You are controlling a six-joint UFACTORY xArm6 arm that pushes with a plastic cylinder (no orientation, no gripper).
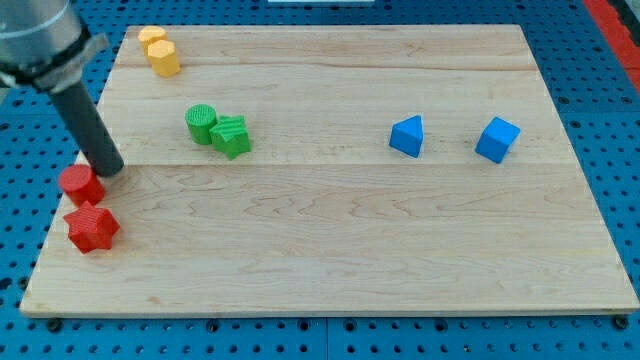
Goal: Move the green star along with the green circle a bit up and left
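The green circle (pixel 201 123) and the green star (pixel 232 136) sit touching each other in the upper left part of the wooden board (pixel 330 240), the star to the circle's right. My tip (pixel 110 170) is at the board's left side, well left of and a little below the green pair. It is right beside the red circle (pixel 80 184), at its upper right.
A red star (pixel 92 228) lies just below the red circle. Two yellow blocks (pixel 159 51) stand at the top left corner. A blue triangle (pixel 407 136) and a blue cube (pixel 497 139) sit at the right.
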